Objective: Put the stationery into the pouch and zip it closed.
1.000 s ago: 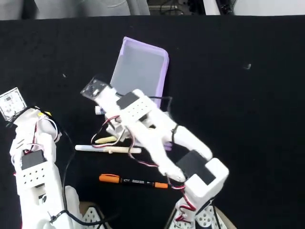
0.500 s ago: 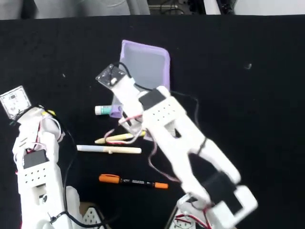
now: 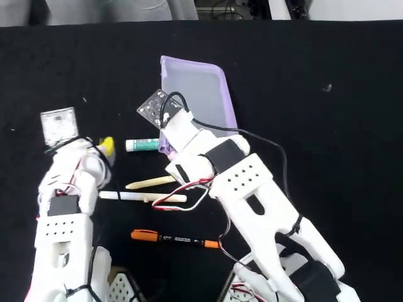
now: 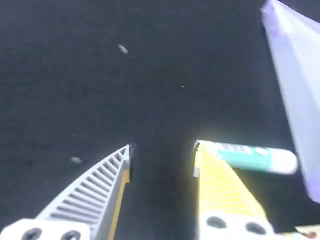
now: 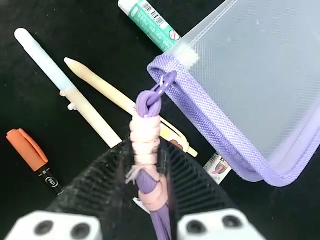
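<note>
**Right gripper** [image 5: 146, 147]: jaws pressed together on the zip pull [image 5: 146, 125]. The pull is a knotted cord tassel, pink wound over purple, and a purple loop hooks it to the corner of the pouch [image 5: 250, 70].
- Against a second ago, this arm has swung from the pouch's left side to its near corner.
- The pouch has turned, so its near end now lies further right.
- The glue stick [image 4: 250, 157], then mostly under the arm, now lies uncovered.

**Pouch**: flat and rectangular with rounded corners, a translucent frosted panel and woven purple edging. It lies on the black table [image 3: 327, 157] and stretches away from the right gripper.

**Left gripper** [image 4: 161, 150]: jaws spread with nothing between them; one finger is ribbed white, the other yellow. The arm has advanced since a second ago. The glue stick lies just past the yellow tip, between it and the pouch edge.

**Glue stick**: short white cylinder with a green label, one end at the pouch's corner, outside it.

**Cream pen** [image 5: 107, 90]: slim and tapered, passing beneath the zip pull.

**White pen** [image 5: 50, 67]: barrel with small knobs on its side, lying beside the cream pen.

**Orange marker** [image 5: 27, 150]: orange cap on a black barrel, nearest the arms' bases.

All three lie on the table outside the pouch.
</note>
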